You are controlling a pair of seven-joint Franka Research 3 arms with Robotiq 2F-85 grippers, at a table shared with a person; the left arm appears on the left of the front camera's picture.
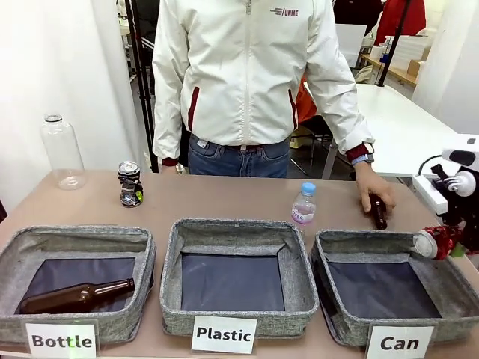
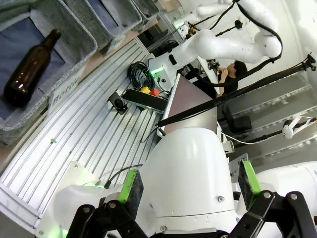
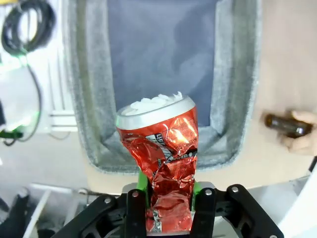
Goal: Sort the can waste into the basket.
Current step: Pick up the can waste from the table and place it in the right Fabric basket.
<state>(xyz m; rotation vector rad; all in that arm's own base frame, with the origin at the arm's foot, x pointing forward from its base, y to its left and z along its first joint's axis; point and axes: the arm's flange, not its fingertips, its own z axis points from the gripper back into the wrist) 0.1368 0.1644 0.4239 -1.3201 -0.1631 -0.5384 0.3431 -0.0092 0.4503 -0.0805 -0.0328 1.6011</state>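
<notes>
The right gripper point(image 3: 171, 193), jaws clamping the crushed red can point(image 3: 161, 144), is hovering at the right rim of the Can basket point(image 1: 367, 245), silver end pointing inward. The left gripper point(image 2: 189, 181) is idling, jaws wide.

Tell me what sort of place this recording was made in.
Probably a robotics lab set up for a waste-sorting trial: a Bottle basket, Plastic basket and Can basket, each labelled, on a table; the right gripper holding a crushed red can; an aluminium-profile frame with cables.
</notes>
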